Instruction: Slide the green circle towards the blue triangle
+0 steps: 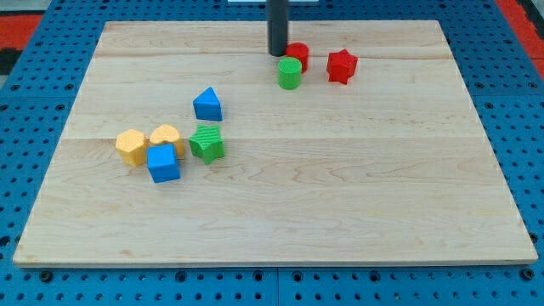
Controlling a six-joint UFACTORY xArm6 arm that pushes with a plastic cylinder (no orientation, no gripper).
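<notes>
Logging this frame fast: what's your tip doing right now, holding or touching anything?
My tip: no gripper, holds nothing; just up-left of the green circle, beside the red block; contact cannot be told.

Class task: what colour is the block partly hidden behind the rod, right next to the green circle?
Red: the partly hidden block shows best in the camera view, touching the green circle.

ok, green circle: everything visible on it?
The green circle is a short upright cylinder, matte green, maybe plastic, with a flat round top. It stands on the wooden board near the view's top, right of centre. A red block sits just behind it, close or touching. My tip is just up-left of it; contact unclear. The blue triangle lies down-left.
</notes>
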